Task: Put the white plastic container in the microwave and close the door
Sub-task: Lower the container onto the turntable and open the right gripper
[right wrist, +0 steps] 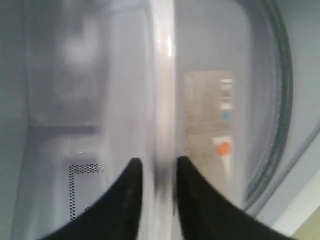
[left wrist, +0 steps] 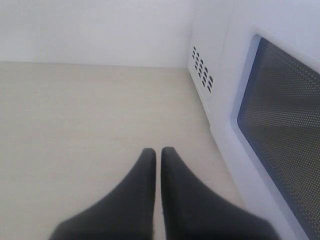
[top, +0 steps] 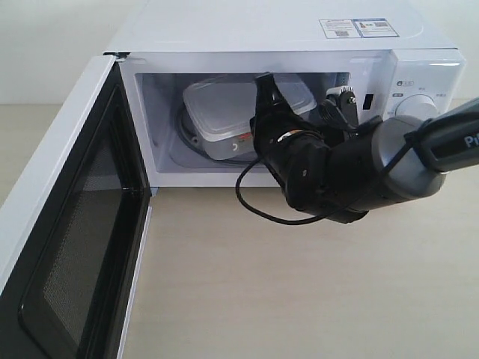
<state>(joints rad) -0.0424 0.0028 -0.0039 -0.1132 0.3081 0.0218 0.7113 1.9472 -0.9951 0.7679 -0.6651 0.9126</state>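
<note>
Door (top: 75,224) stood wide open, nearest lens; closing outstanding. Inside microwave (top: 262,30) lay white plastic container (top: 224,112), apparently tilted on turntable (right wrist: 286,75); placement judged nearly done. Right pincer (right wrist: 158,164) parted astride container rim, firm pinch not evident. Left pincer (left wrist: 159,150) pressed together above tabletop (left wrist: 75,110), outside door. Container's lower right front hidden behind arm (top: 389,164); right wrist view blurred.

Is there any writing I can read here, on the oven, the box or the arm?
"Pi", cut off at the picture's edge: on the right arm.
Stickers on top of the microwave: too small to read.
Marks beside the dial: too small.
Label on the white plastic container: blurred.
</note>
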